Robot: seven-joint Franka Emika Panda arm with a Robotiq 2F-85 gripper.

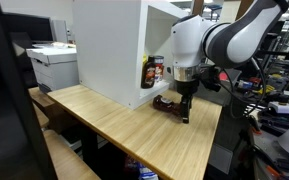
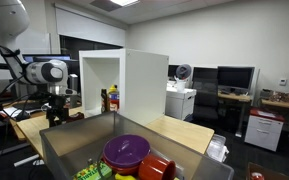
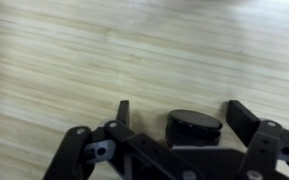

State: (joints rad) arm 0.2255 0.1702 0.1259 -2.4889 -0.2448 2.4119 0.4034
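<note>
My gripper (image 3: 181,108) hangs open just above the wooden table (image 3: 64,60). A black, round, flat-topped object (image 3: 194,125) lies on the wood between the two fingers, nearer the right one, and neither finger touches it. In an exterior view the gripper (image 1: 184,108) points straight down next to a dark object (image 1: 165,102) in front of the white cabinet (image 1: 109,45). In an exterior view the gripper (image 2: 56,115) hangs low over the table, left of the cabinet (image 2: 144,85).
Bottles (image 1: 152,70) stand inside the open cabinet, close behind the gripper. A grey bin (image 2: 74,150) holds a purple bowl (image 2: 126,151) and other items. A white lidded box (image 1: 52,62) stands beyond the table. The table's edge (image 1: 219,125) is near the arm.
</note>
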